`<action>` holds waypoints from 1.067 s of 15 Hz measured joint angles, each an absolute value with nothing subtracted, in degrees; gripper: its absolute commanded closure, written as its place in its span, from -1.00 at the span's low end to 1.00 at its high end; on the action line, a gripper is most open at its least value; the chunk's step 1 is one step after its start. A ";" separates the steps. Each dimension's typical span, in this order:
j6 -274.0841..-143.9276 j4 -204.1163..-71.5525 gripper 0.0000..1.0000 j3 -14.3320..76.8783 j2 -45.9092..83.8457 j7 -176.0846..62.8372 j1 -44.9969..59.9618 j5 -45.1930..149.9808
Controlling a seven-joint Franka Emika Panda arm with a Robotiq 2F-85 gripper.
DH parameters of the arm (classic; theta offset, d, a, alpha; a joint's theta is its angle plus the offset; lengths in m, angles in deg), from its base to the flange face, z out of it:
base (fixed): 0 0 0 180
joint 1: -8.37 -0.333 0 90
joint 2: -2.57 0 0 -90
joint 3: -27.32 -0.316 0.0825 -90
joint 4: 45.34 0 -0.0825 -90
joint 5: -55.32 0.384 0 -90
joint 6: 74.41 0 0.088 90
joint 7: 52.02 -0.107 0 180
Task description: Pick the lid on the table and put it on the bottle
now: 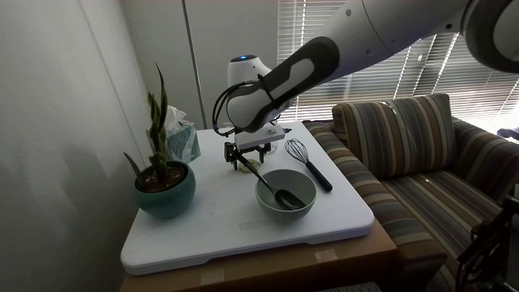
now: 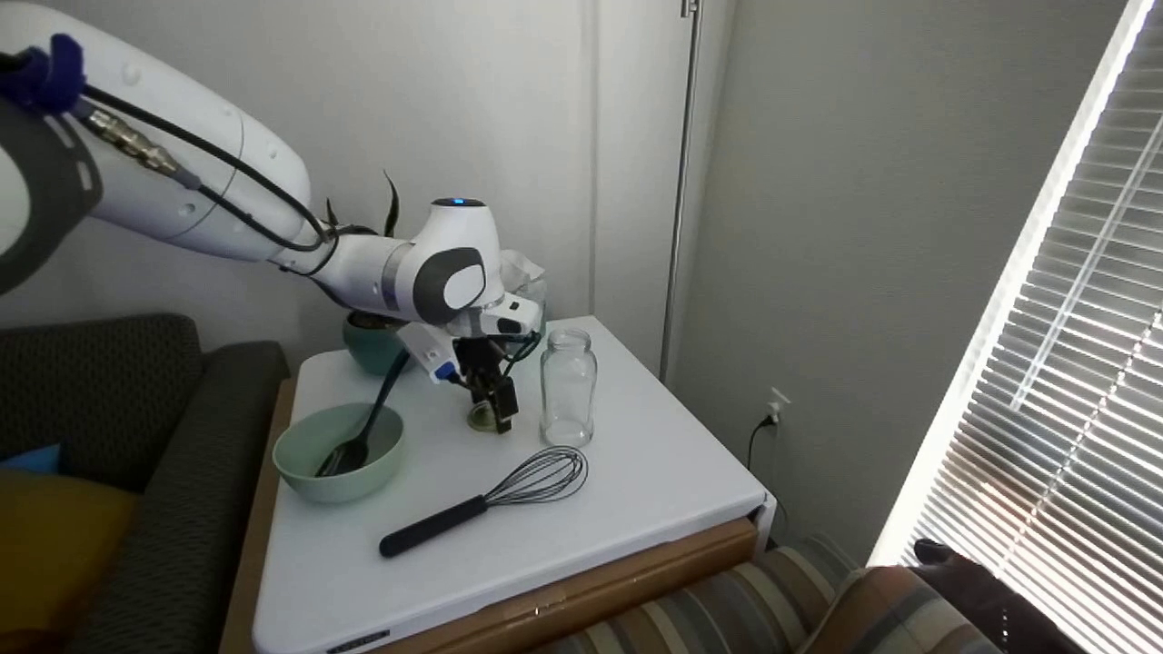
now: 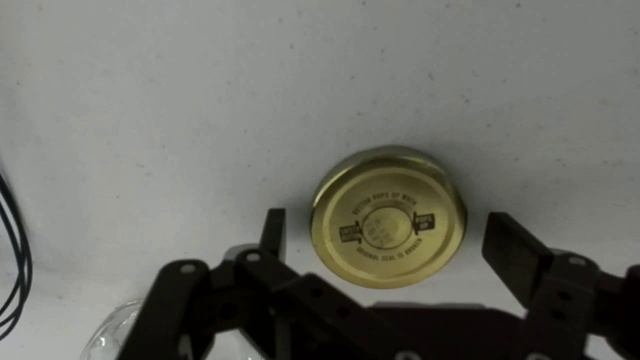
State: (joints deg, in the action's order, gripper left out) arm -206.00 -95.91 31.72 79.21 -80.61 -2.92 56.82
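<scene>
The lid (image 3: 389,220) was supported flat on the table (image 2: 654,468) and was flanked by the tool (image 3: 385,235), whose fingers (image 3: 517,260) were held spread, with a gap visible on either side. The bottle (image 2: 569,391) was seen upright nearby, and the spoon (image 1: 288,199) was propped in the bowl (image 1: 298,182).

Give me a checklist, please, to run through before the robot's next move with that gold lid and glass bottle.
1. The lid lies flat on the table, printed side up: ok.
2. The gripper is open: ok.
3. The lid sits between its fingers, with a gap on each side in the wrist view: ok.
4. The lid is held, ready to lift: not ok; the gripper has not closed on it yet.
5. The bottle stands upright, its mouth uncovered: ok.
6. The spoon is clear of the gripper: cannot tell; its handle overlaps it in an exterior view.
</scene>
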 measured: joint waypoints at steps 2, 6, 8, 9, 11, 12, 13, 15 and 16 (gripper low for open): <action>-206.19 -94.85 -0.32 31.89 80.03 -80.95 -2.92 56.82; -207.45 -94.03 0.09 32.23 80.23 -82.19 -2.91 56.82; -207.84 -93.76 0.09 32.24 80.18 -82.55 -2.91 56.82; -207.94 -93.61 0.09 32.25 80.01 -82.55 -2.98 56.81; -207.96 -93.42 0.09 32.26 79.10 -81.84 -3.35 56.40; -207.95 -93.34 0.09 32.26 78.38 -81.32 -3.68 55.76; -207.93 -93.31 0.09 32.27 77.57 -80.78 -4.12 55.02; -207.83 -93.23 0.09 32.29 75.67 -79.46 -5.21 53.28; -207.59 -93.23 0.09 32.30 74.60 -78.91 -5.83 52.42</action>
